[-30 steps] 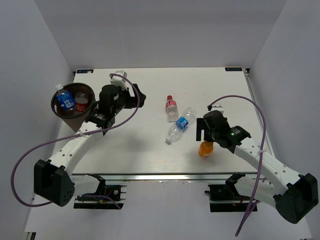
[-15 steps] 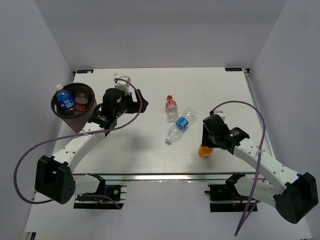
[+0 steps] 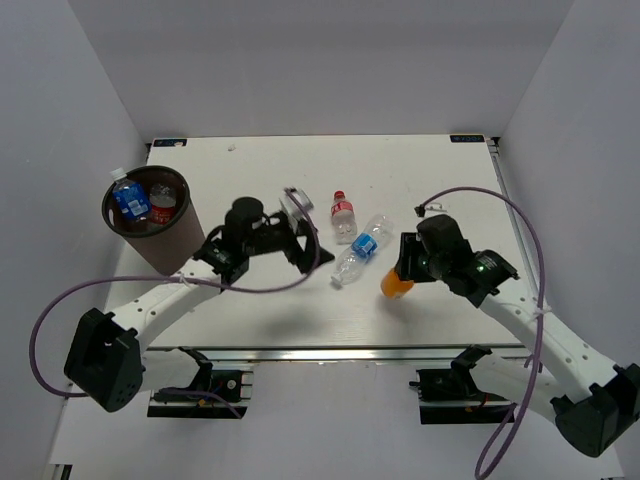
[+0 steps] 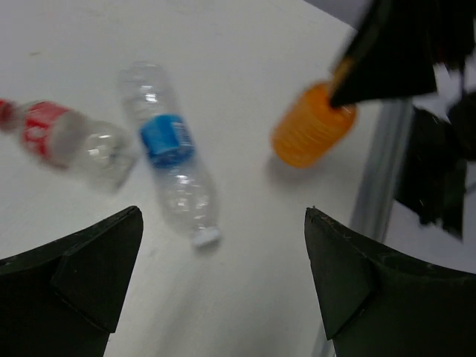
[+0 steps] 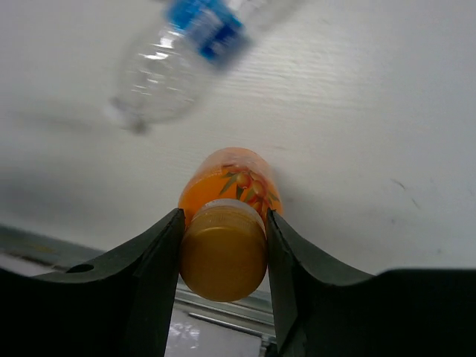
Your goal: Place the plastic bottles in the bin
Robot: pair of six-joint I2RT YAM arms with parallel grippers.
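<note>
My right gripper [image 3: 402, 272] [image 5: 223, 220] is shut on the short orange bottle [image 3: 392, 284] [image 5: 227, 181] [image 4: 312, 134], gripping its cap and holding it tilted just above the table. A clear blue-label bottle [image 3: 362, 250] [image 4: 169, 149] [image 5: 186, 52] lies on its side at the centre. A red-label bottle [image 3: 343, 217] [image 4: 63, 137] lies beside it. My left gripper [image 3: 306, 242] [image 4: 223, 216] hangs open and empty just left of these two. The dark brown bin [image 3: 168, 252] stands at the far left with a blue-label bottle [image 3: 130, 200] and a red-label one [image 3: 162, 202] inside.
The white table's near edge with its metal rail [image 3: 330, 352] runs just below the orange bottle. Purple cables [image 3: 480, 195] loop from both arms. Grey walls close in the table on three sides.
My right gripper has shut on the orange bottle and carried it up and to the left. The left arm has swung from beside the bin toward the two lying bottles.
</note>
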